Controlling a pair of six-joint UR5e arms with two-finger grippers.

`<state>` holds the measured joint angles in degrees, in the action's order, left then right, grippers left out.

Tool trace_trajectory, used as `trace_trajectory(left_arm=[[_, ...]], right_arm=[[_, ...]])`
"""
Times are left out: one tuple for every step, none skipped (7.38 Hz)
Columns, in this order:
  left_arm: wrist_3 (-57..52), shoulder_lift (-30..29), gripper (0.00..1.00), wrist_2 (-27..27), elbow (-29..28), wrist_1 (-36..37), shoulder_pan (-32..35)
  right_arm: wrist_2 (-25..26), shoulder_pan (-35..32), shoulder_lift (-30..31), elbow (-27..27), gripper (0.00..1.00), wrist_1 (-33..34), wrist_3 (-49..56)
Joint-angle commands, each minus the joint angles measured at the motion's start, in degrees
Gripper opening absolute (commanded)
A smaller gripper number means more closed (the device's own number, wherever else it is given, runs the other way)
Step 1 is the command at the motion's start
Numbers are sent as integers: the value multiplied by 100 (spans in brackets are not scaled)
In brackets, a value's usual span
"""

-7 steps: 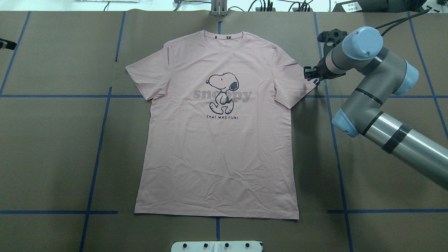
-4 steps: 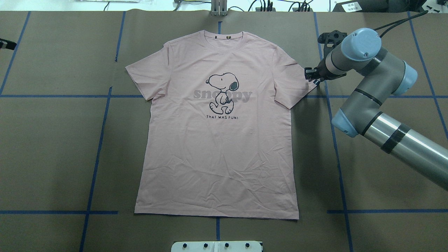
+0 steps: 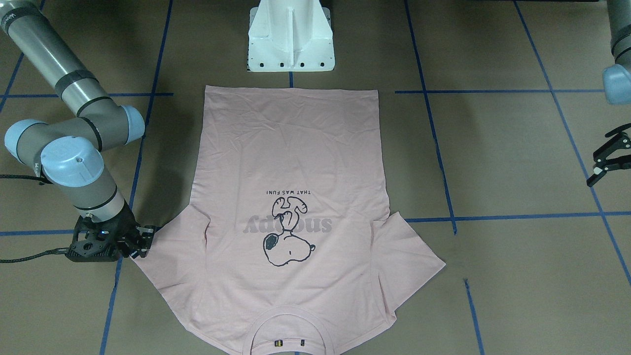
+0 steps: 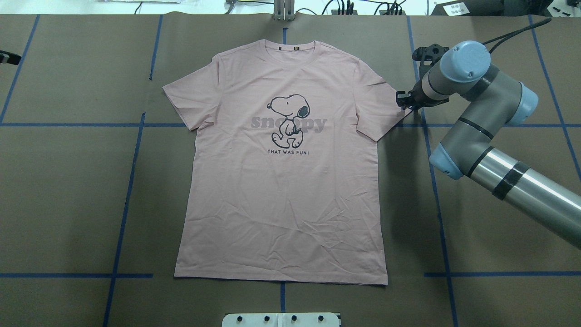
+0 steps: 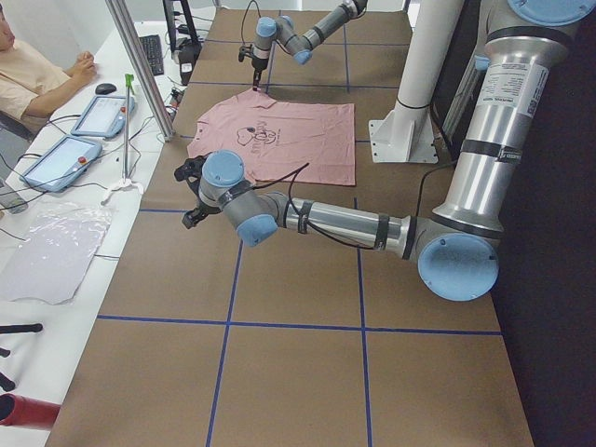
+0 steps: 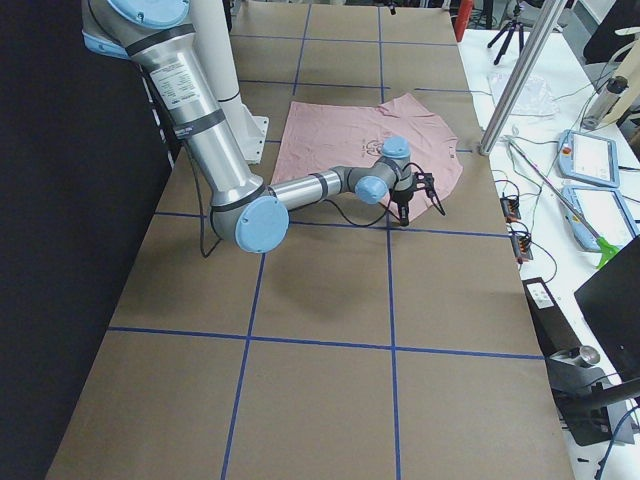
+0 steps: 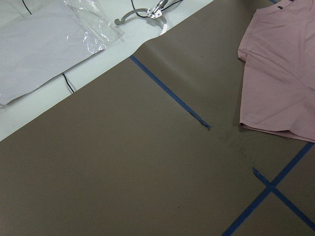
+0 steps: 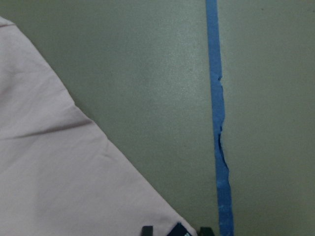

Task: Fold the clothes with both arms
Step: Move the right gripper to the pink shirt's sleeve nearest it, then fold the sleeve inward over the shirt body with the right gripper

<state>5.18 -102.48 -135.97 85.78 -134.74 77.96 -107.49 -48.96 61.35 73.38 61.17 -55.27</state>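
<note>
While the pale pink cotton T-shirt (image 4: 286, 204) lay flat on the brown desk (image 4: 68, 190), the right gripper (image 4: 403, 102) sat at its sleeve tip, fingers' hold untellable; a shallow pinch might slip. The left gripper (image 3: 594, 170) hung released, well away.

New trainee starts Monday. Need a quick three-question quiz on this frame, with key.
1. True or false: the T-shirt lies flat and unfolded, print side up.
2. The right hand is at which part of the T-shirt? A) the hem B) a sleeve tip C) the collar
3. Which hand is well away from the T-shirt, over bare table?

Key:
1. True.
2. B.
3. The left hand; the front-facing view shows its jaws apart.
</note>
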Motion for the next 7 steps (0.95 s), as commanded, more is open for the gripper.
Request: trace_trajectory(left_arm=[[1, 0, 100, 0, 9, 0, 0], [-8, 9, 100, 0, 9, 0, 0], [-8, 18, 100, 0, 9, -9, 0], [1, 0, 100, 9, 0, -9, 0], [1, 9, 100, 9, 9, -9, 9], [1, 18, 100, 0, 18, -9, 9], [1, 18, 100, 9, 18, -9, 9]], right_arm=[[0, 1, -9, 1, 0, 1, -19], [0, -8, -148, 44, 0, 18, -149], [0, -8, -315, 62, 0, 88, -385], [0, 1, -517, 71, 0, 262, -440], [139, 27, -823, 71, 0, 656, -710], [654, 332, -1157, 19, 0, 982, -1226], [1112, 613, -1387, -147, 0, 1011, -1710]])
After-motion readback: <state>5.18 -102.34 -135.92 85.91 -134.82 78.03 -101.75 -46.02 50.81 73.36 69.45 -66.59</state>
